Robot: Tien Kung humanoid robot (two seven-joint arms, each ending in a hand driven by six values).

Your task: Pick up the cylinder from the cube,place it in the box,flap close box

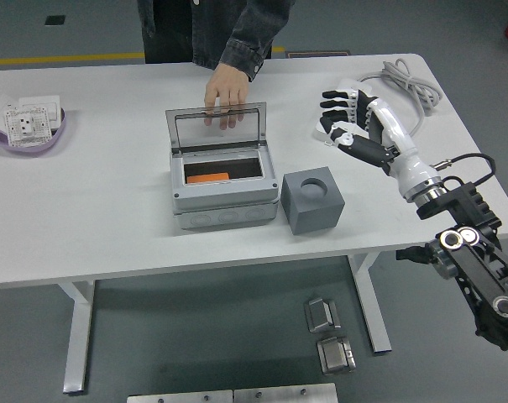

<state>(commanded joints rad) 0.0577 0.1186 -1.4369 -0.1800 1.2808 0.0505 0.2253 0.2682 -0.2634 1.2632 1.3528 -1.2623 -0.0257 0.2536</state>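
Robot hand (348, 117) beside open grey box (224, 189)

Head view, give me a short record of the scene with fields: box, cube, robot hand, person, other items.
box: grey box, clear lid raised, orange object inside
cube: grey cube right of the box, round socket on top empty
right hand: right hand open, over the power strip, holding nothing
left hand: out of view
person: a hand rests on the lid's far edge
other items: purple dish with white parts, far left
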